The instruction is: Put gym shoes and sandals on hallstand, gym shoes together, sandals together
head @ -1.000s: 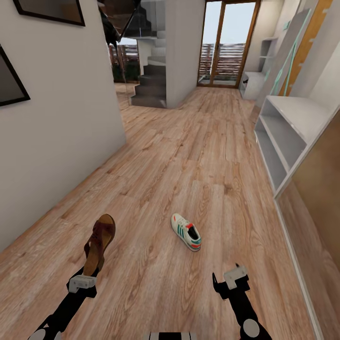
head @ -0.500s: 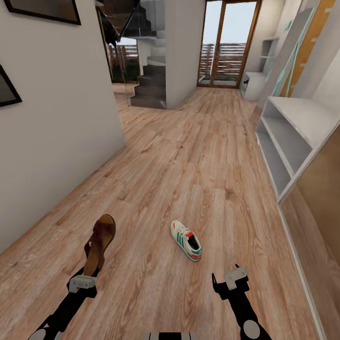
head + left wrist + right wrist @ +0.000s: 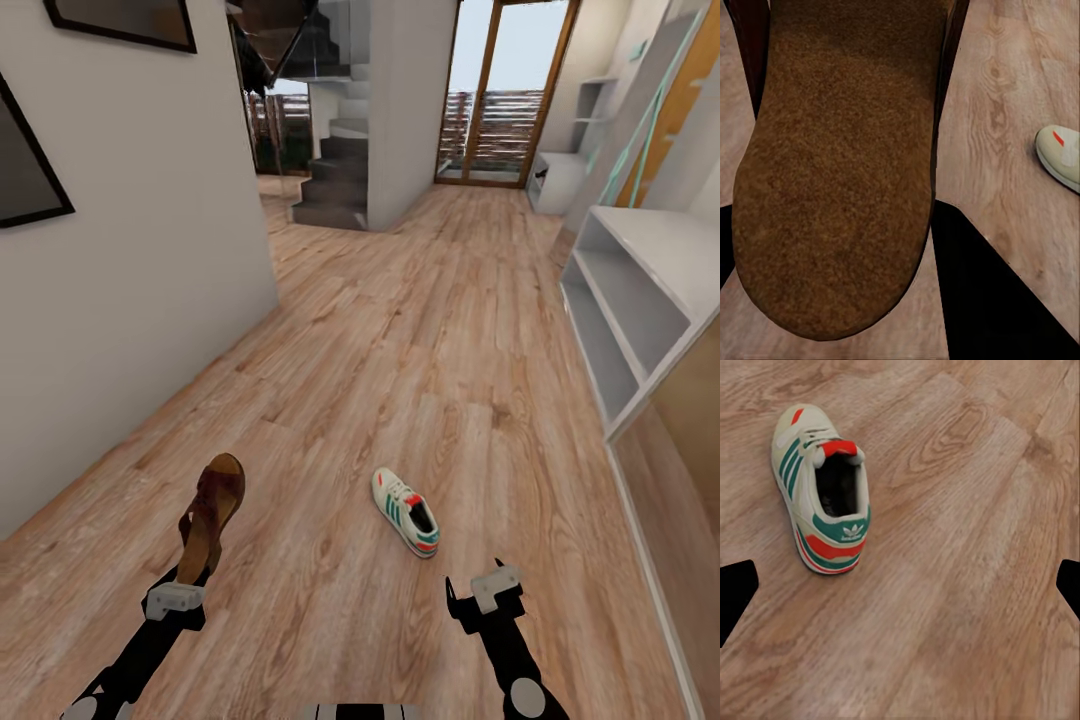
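Warm brown planks of the corridor floor (image 3: 400, 330) run ahead to a glass door, with a white wall on the left and the pale grey hallstand (image 3: 640, 300) along the right at about two o'clock. Over the last second the whole head view has slid: the wall, door and rack have all shifted rightward and the one gym shoe (image 3: 405, 511) now sits lower and nearer the robot than it did, so the camera and base appear to have moved in on it, not the shoe itself. It lies alone on the planks at twelve o'clock, heel towards the robot, well apart from the rack.

The left gripper (image 3: 178, 592) is closed on the heel end of a brown sandal (image 3: 211, 517), which stands up from it with the toe highest; the left wrist view shows its tan sole (image 3: 840, 172) between the dark fingers. The right gripper (image 3: 478, 596) is spread wide and carries nothing, with the sneaker just ahead at eleven o'clock. A grasp of that shoe looks like the likely next step.
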